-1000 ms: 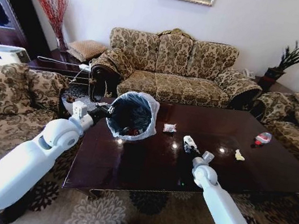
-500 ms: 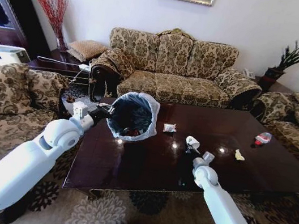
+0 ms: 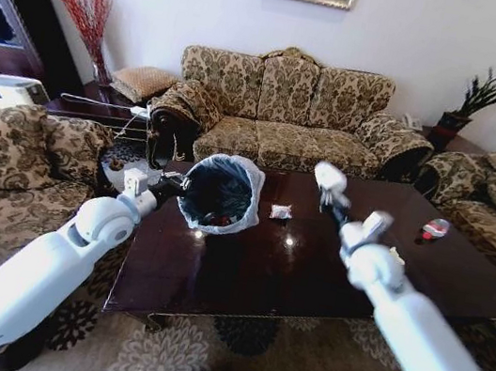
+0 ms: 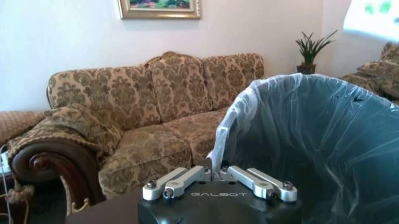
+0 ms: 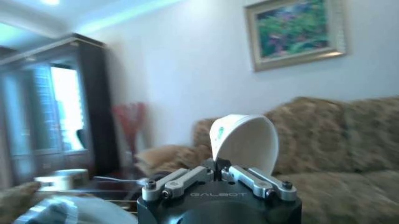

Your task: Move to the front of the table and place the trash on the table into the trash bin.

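White cup, thin and light, crushes easily: your right gripper pinches its rim, raised over the table. Left gripper clamps the bin liner, bin tilted at the table's left end.

R gripper w/ white cup, now up off table.
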Robot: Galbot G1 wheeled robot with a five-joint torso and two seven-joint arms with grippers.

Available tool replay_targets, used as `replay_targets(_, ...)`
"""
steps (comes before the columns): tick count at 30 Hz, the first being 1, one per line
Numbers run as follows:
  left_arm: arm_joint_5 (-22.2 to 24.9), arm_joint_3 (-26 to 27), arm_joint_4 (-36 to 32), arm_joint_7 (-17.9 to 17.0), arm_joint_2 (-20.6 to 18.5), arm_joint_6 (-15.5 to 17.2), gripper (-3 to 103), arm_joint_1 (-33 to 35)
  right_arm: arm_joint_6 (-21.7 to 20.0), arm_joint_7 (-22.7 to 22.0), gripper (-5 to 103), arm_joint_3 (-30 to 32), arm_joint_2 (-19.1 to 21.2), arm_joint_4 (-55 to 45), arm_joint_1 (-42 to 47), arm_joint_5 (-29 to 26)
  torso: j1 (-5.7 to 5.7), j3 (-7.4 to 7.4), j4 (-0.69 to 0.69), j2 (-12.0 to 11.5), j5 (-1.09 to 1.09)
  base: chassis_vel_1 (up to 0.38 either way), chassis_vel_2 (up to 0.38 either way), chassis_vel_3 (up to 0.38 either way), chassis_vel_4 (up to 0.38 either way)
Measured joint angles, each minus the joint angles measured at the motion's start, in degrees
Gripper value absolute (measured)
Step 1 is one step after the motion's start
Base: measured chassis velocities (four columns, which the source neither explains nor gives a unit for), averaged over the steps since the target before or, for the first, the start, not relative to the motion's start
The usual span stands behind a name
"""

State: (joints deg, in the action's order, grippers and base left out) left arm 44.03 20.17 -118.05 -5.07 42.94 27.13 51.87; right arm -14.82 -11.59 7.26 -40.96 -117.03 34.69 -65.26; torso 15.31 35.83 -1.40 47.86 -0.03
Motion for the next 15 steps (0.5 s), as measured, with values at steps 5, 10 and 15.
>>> replay_targets(5,0.4,-1.3,1.0,-0.4,0.3,0.9,2,-1.5,-1.3,1.6,0,-11.0,0.4,-3.7,-15.5,-8.9,0.00,0.00,0.08,0.0,0.02,0.000,0.000,0.000,0.000)
replay_targets(10,0.5,-1.8,1.3,-0.7,0.8,1.2,2,-2.0,-1.7,0.3,0,-23.0,-3.7,-4.7,-23.2,-12.6,0.00,0.01,0.02,0.0,-0.01,0.000,0.000,0.000,0.000)
replay_targets(15,0.6,-1.1,1.6,-0.7,0.6,1.2,2,-2.0,-2.6,-0.1,0,-31.8,-6.9,-4.1,-24.2,-11.8,0.01,0.01,0.04,0.0,0.02,0.000,0.000,0.000,0.000)
